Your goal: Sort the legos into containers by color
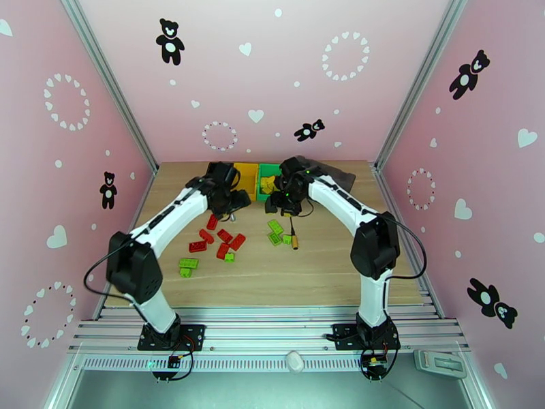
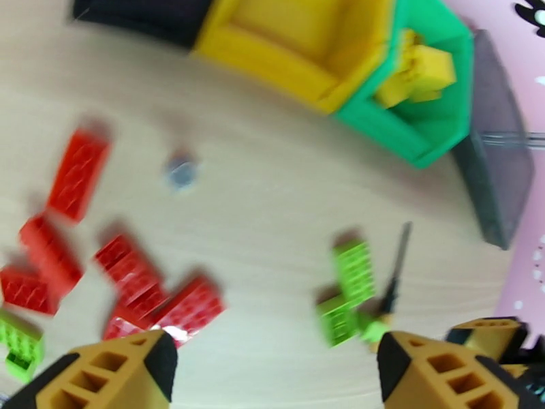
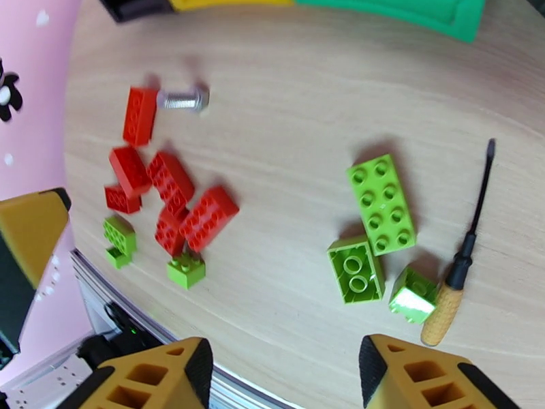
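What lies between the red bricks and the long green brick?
Nothing; in the right wrist view, the table between the red bricks and the long green brick is bare wood.

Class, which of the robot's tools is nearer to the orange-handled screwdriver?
Right. The right tool hangs just beyond the screwdriver; the left tool is farther off to its left, near the yellow container.
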`<state>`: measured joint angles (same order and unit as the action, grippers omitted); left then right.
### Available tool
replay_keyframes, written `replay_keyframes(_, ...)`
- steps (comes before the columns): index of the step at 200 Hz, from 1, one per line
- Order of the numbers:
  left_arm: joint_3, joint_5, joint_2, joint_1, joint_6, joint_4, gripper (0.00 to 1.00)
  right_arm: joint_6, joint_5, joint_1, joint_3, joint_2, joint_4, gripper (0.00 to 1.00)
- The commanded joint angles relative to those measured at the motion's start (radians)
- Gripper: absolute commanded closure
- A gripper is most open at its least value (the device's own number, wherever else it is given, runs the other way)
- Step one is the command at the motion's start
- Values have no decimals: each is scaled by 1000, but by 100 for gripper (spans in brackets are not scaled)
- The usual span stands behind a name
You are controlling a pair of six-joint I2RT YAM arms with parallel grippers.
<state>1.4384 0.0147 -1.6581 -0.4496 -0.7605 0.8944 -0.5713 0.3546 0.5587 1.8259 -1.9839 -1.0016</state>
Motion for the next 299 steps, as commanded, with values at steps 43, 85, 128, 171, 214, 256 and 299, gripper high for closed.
replay_keyframes(43, -262, -97, 144, -117, -58, 82, 32, 44, -86, 57, -38, -23, -73, 47)
replay_keyframes(85, -339, -90, 115, -189, -94, 49, 33, 29, -82, 77, -148, 26, -36, 47)
replay_keyframes(128, -367, -77, 57, -194, -54, -6, 33, 13, -72, 81, -210, 57, -16, 46)
replay_keyframes(171, -364, -81, 9, -193, -9, -11, 33, 6, -72, 81, -221, 72, -10, 46)
replay_keyframes(214, -364, -95, -20, -187, -3, 0, 34, -6, -66, 83, -241, 84, 0, 46)
replay_keyframes(256, -358, -124, -29, -182, 13, 23, 34, -17, -66, 83, -256, 92, 8, 46)
replay_keyframes(299, -342, -114, -68, -169, 30, 5, 38, -24, -64, 84, -252, 91, 11, 46)
